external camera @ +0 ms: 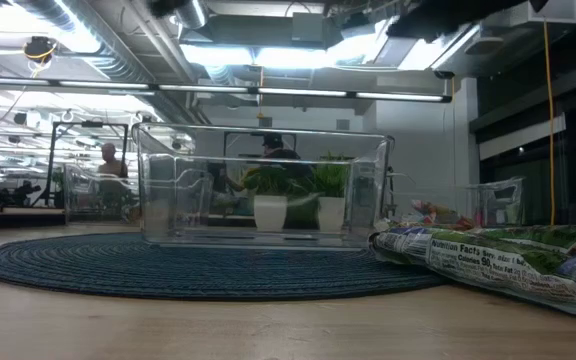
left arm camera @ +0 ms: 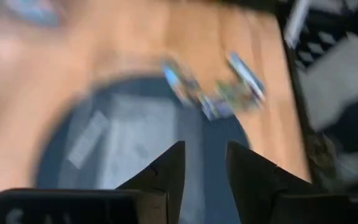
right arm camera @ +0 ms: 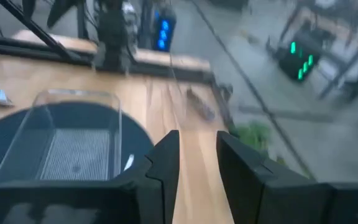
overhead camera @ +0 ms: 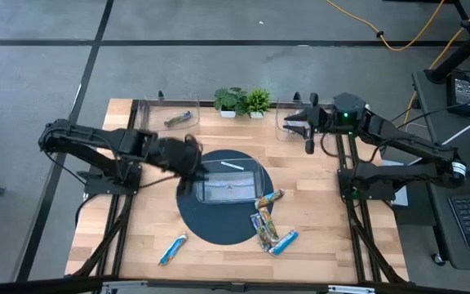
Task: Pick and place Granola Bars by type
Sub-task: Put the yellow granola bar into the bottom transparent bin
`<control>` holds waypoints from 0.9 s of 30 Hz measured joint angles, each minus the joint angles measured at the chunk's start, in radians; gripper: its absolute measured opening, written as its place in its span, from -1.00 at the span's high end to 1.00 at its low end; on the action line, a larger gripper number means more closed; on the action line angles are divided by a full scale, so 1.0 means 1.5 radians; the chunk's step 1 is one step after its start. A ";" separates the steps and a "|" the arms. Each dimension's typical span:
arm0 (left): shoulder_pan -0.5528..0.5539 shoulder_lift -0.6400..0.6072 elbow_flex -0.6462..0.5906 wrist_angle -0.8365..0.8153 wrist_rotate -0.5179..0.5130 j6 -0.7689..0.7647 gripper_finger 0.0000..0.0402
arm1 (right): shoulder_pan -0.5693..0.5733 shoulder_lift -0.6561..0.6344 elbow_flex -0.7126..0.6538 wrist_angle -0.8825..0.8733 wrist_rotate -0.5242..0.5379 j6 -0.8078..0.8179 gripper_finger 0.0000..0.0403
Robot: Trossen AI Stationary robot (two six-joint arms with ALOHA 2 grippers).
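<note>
Barely started: two Granola Bars binned, five loose on the desk, my left end effector and right end effector both part-open, empty

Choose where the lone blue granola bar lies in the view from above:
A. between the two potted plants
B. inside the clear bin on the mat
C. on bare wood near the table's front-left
C: the blue granola bar lies on bare wood, off the round mat.
</note>
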 joint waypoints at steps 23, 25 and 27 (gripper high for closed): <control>-0.371 0.058 -0.140 -0.034 -0.032 -0.662 0.41 | 0.012 0.001 0.000 0.123 0.001 -0.086 0.45; -0.378 0.076 -0.147 -0.022 -0.021 -0.688 0.36 | 0.012 0.001 0.000 0.123 0.001 -0.086 0.45; -0.385 0.096 -0.152 -0.005 -0.018 -0.700 0.28 | 0.012 0.001 0.000 0.123 0.001 -0.083 0.45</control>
